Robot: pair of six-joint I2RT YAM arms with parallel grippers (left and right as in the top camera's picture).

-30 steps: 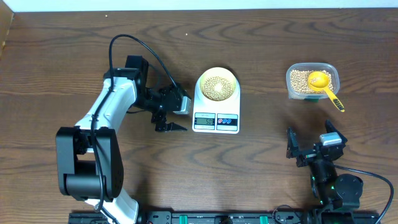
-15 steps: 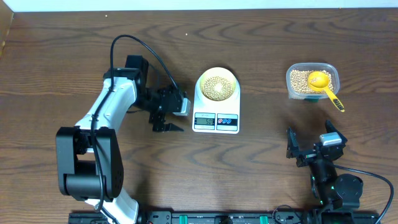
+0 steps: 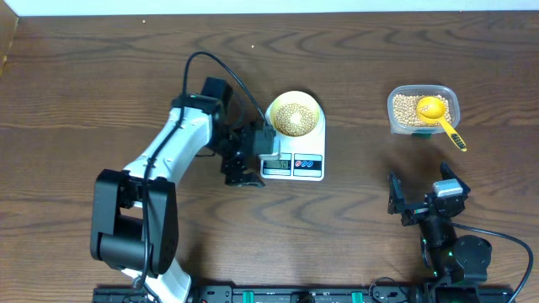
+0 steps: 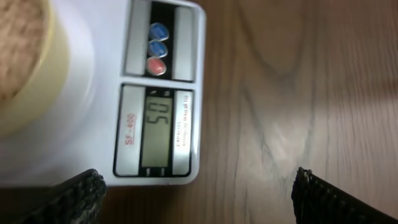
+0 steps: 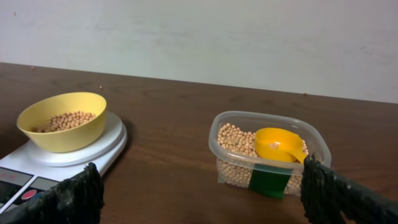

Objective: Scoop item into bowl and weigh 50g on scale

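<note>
Scale [image 3: 307,168] sits centre, tub [image 3: 421,87] well to its right with scoop [image 3: 434,108] in it. Bowl [image 3: 313,103] is on the scale, beans [image 3: 293,119] inside. Left gripper [image 3: 242,178] hangs just beside the scale's front-left corner, jaws released, empty. Right gripper [image 3: 418,192] is parked near the front edge, jaws released too. Display [image 4: 155,134] reads 50, so likely done: stay off the platform, add nothing.
</note>
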